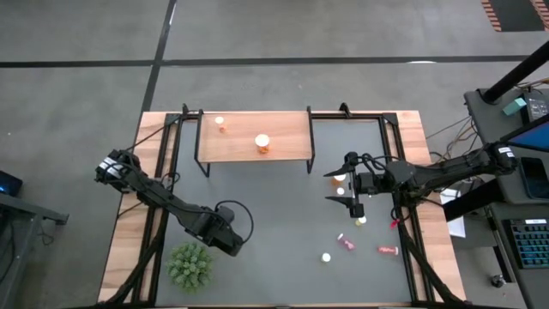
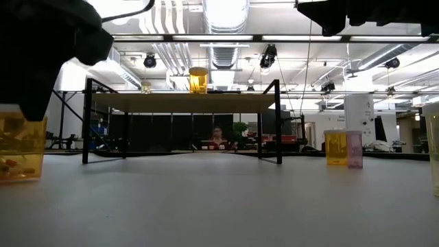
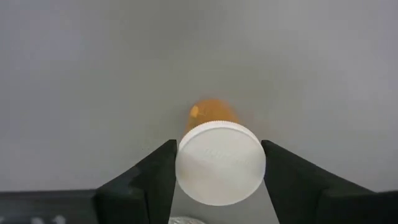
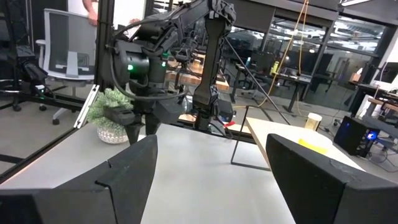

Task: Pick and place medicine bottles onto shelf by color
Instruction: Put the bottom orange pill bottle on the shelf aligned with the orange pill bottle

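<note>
An orange medicine bottle (image 3: pixel 211 113) with a white cap stands upright on the grey table near its left front, and it also shows in the low view (image 2: pixel 20 151). My left gripper (image 3: pixel 221 155) points down over it, shut on its top. The wooden shelf (image 1: pixel 240 142) at the far edge carries a larger orange bottle (image 1: pixel 262 143) and a small one (image 1: pixel 220 124). My right gripper (image 1: pixel 352 193) hangs open above the table's right half with nothing between its fingers (image 4: pixel 124 177). My left gripper pinches the bottle's white cap (image 3: pixel 181 167) between its two fingers, one on each side of the rim. The fingers come from above, pointing down. The bottle stands upright with its base (image 2: pixel 20 180) on the table.
A green spiky plant (image 1: pixel 190 264) stands just in front of my left gripper. Loose bottles lie at the right front: white-capped ones (image 1: pixel 326 257) (image 1: pixel 361 221) and two pink ones (image 1: pixel 346 243) (image 1: pixel 388 251). The middle of the table is bare grey surface.
</note>
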Controlling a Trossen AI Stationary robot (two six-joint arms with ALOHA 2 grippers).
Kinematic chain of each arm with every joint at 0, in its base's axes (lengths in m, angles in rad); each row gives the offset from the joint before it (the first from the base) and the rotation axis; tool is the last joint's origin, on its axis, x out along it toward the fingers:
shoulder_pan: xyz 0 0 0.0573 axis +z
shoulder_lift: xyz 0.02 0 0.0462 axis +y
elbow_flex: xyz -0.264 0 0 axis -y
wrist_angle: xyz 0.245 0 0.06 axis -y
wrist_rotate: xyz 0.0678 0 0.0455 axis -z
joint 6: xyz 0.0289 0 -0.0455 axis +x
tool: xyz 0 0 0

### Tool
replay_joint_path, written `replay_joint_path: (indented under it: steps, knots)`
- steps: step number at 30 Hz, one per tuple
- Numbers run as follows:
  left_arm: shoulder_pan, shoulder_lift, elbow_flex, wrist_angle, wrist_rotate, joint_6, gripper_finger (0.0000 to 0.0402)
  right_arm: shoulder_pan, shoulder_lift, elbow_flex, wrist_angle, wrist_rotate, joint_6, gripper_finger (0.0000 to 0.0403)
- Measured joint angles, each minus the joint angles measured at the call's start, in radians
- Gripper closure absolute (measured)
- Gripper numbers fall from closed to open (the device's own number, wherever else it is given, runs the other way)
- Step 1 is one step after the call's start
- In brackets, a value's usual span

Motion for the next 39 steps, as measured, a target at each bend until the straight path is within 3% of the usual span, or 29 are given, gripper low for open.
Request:
replay_joint_path:
  steps: [4,10,14,19,22,32,39]
  knots:
    - [0.0,0.0,0.078,-0.002,0.0,0.043,0.0208,0.0,0.0,0.0,0.0,0.0,0.0,0.0113]
    - [0.056,0.0,0.262,-0.012,0.0,0.271,0.0207,0.0,0.0,0.0,0.0,0.0,0.0,0.0113]
    - [0.141,0.0,0.386,-0.193,-0.004,0.442,0.0206,0.0,0.0,0.0,0.0,0.0,0.0,0.0113]
    - [0.275,0.0,0.525,-0.465,-0.031,0.647,0.0205,0.0,0.0,0.0,0.0,0.0,0.0,0.0113]
    - [0.361,0.0,0.59,-0.545,-0.07,0.769,0.0205,0.0,0.0,0.0,0.0,0.0,0.0,0.0113]
    - [0.684,0.0,0.706,-0.575,-0.112,1.158,0.0204,0.0,0.0,0.0,0.0,0.0,-0.003,0.0113]
    - [0.926,0.006,0.711,-0.539,-0.11,1.318,0.0204,0.0,0.0,0.0,0.0,0.0,-0.009,0.0113]
